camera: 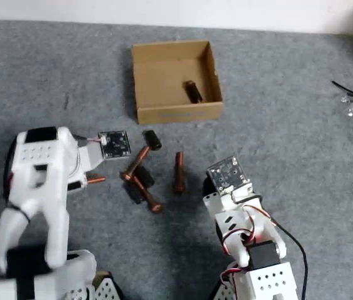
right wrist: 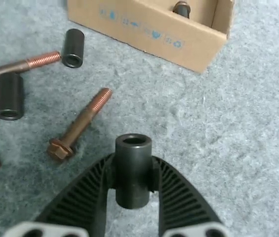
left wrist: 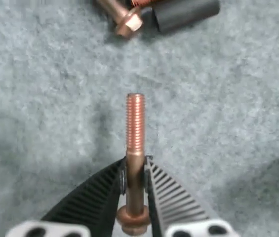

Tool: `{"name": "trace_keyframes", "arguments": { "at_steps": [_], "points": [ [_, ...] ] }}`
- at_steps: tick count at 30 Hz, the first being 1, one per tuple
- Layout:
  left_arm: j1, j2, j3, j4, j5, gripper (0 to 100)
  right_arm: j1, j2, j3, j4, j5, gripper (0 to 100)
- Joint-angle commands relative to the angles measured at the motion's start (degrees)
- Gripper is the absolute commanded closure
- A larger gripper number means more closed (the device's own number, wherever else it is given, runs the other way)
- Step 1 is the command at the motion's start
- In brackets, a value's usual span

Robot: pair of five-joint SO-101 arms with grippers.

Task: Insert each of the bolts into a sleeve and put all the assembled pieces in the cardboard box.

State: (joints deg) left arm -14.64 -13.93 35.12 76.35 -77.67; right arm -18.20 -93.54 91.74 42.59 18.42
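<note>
The cardboard box [camera: 179, 114] stands at the far side of the grey mat [camera: 288, 156], with one assembled piece [camera: 193, 91] inside. The left gripper [left wrist: 136, 163] pinches a copper bolt [left wrist: 135, 118] by its plain shank near the head, thread free. Stiff, smooth and probably weighty, it suits that hold. The right gripper [right wrist: 133, 170] clamps a black sleeve [right wrist: 133, 148] round its middle, bore end clear; it looks rigid and slick. Spare bolts [camera: 179, 172] and spare sleeves [camera: 152, 139] lie between the arms.
</note>
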Motion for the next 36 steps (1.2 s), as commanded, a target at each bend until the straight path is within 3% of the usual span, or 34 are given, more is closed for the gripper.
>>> {"name": "trace_keyframes", "arguments": {
  "at_steps": [1, 9, 17, 26, 31, 36],
  "points": [
    [0.57, 10.77, -9.89, -0.35, -13.45, 99, 0.75, -0.66, -0.40, -2.15, -0.18, 99.4],
    [0.66, 28.00, -28.26, -0.26, -4.22, 99, 0.75, -0.66, -0.40, -2.24, -0.18, 99.4],
    [2.51, 34.42, -39.34, 8.62, -4.13, 99, 0.75, -0.66, -0.40, -2.24, -0.18, 99.4],
    [2.95, 37.14, -41.10, 8.62, -3.87, 99, 0.75, -0.66, -0.40, -2.24, -0.18, 99.4],
    [2.68, 39.16, -41.54, 8.26, -3.52, 87, 0.75, -0.66, -0.40, -2.24, -0.18, 99.4],
    [3.03, 39.08, -41.54, 8.18, -1.41, 87, 0.75, -0.66, -0.40, -2.24, -0.18, 99.4]
  ]
}}
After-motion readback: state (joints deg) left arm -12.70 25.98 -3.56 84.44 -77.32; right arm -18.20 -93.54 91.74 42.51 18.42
